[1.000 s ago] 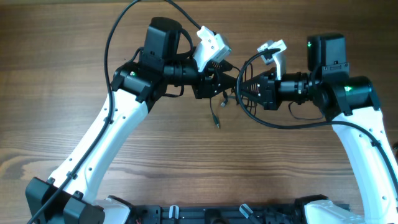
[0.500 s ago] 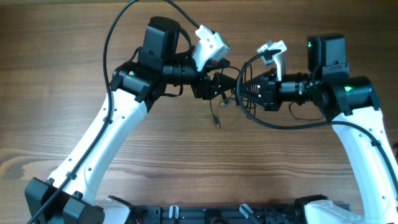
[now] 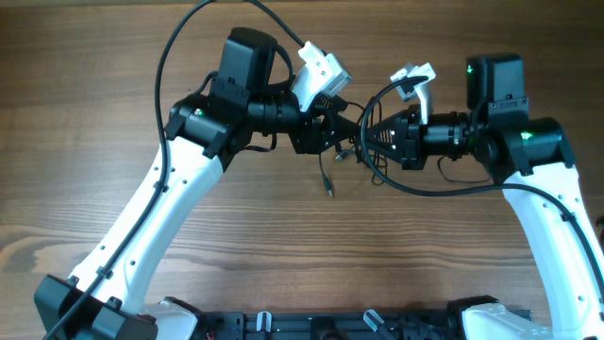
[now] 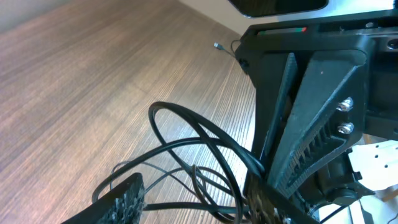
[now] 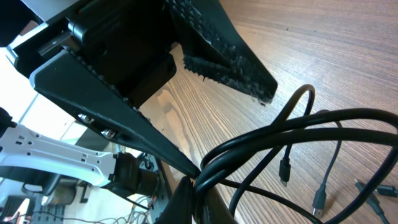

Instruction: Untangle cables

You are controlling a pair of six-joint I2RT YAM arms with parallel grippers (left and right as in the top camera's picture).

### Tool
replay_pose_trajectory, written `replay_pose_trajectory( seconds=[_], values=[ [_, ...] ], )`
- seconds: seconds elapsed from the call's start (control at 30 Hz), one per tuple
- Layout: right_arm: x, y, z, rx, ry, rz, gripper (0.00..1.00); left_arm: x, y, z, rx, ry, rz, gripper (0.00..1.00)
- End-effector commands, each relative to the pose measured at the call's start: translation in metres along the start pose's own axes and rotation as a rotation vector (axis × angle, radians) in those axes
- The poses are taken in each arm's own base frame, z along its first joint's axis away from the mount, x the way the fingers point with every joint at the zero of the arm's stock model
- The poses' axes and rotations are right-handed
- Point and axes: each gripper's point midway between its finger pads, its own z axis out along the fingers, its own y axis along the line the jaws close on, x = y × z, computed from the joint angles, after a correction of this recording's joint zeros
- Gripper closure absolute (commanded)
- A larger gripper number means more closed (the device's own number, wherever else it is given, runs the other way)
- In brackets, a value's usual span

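Cables [image 5: 292, 134] form one tangled bundle of loops, hanging over the table [image 3: 94, 142] just ahead of the right gripper [image 5: 189, 186], which is clenched on some strands. Opposite the right gripper, the left gripper [image 4: 193, 193] is about half open around loops, grasping nothing. Untangling looks barely begun: no cord lies separate yet.

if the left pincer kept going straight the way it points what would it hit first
Most likely the cables looped just ahead of the left pincer, then the right pincer, which faces it closely. The exact gap between them is unclear.
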Motion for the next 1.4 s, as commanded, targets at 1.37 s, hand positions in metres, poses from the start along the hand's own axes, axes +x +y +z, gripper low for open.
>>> replay_pose_trajectory(
  seconds=[1.37],
  values=[
    [-0.018, -0.004, -0.012, 0.153, -0.048, -0.111, 0.95, 0.008, 0.0, 0.025, -0.028, 0.024, -0.073, 0.31]
  ],
)
